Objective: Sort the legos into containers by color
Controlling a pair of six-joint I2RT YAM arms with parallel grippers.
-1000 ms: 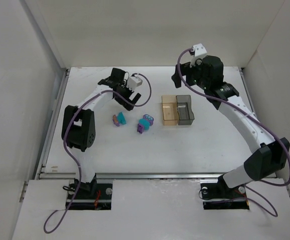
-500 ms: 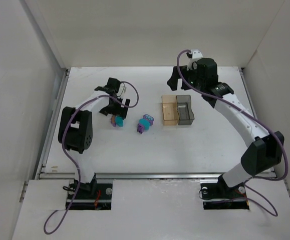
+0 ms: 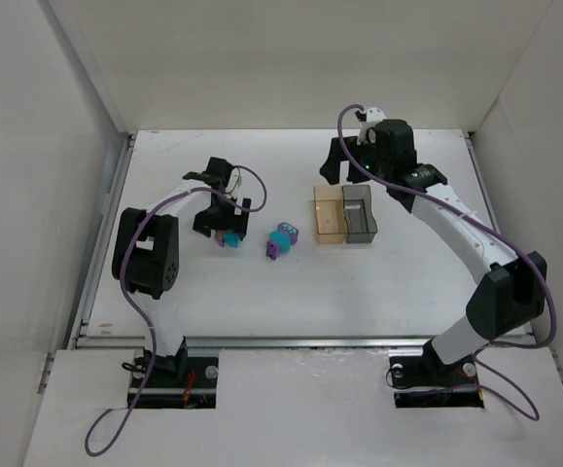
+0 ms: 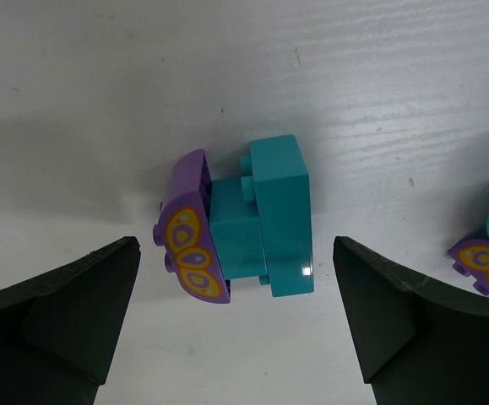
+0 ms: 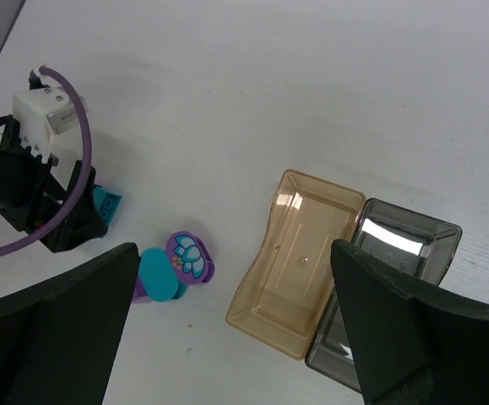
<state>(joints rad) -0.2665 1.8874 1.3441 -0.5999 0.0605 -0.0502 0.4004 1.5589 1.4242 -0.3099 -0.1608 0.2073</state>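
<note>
Lego cluster (image 4: 244, 224), teal joined to purple, sits centred inside wide-spread left gripper (image 4: 234, 253); apparently untouched.

1. Top camera looked down from behind onto the whole table (image 3: 359, 282).
2. Left wrist camera hung very close above a teal-purple brick pair (image 4: 244, 224).
3. Right wrist camera looked down from higher, sharing that pair at left.

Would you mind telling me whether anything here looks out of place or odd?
Nothing is spilled or damaged. Between the fingers of the open left tool, a purple curved plastic brick with yellow ovals lies on its side against a teal plastic brick, seemingly joined: two colours together. The translucent amber bin and smoky grey bin look empty.
</note>
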